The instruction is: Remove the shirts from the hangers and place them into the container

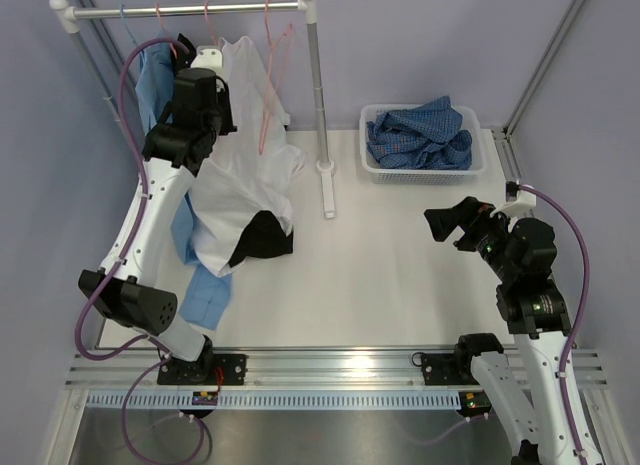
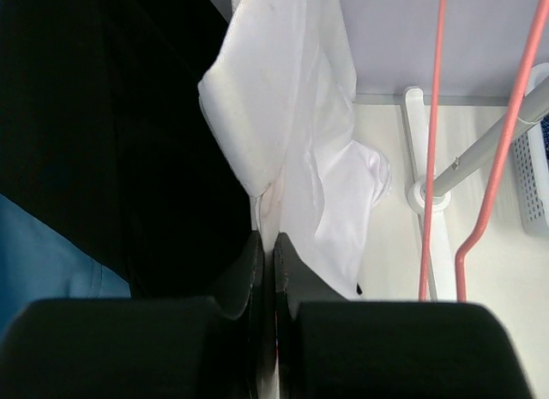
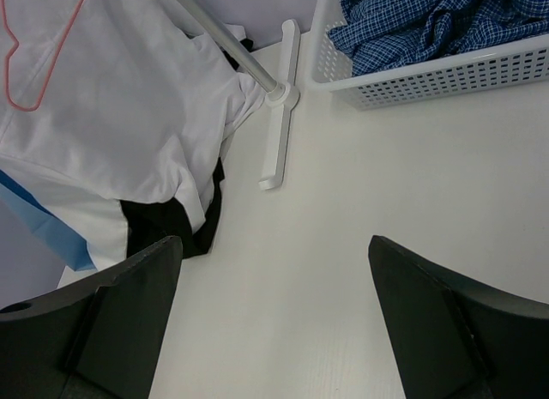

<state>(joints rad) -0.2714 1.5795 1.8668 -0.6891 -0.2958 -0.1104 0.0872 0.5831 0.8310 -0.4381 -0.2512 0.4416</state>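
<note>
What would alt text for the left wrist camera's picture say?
The robot's left hand, shut, seems to pinch a hanging white shirt. A black shirt fills the left side; pink hangers and the rack's foot show right.

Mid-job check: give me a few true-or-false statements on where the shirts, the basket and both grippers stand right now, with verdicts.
1. The checked shirt lies in the basket. True.
2. The right gripper is shut. False: it is open and holds nothing.
3. The white shirt is in the basket. False: it hangs at the rack, draping onto the table.
4. The left gripper is shut at the white shirt's edge. True.
</note>
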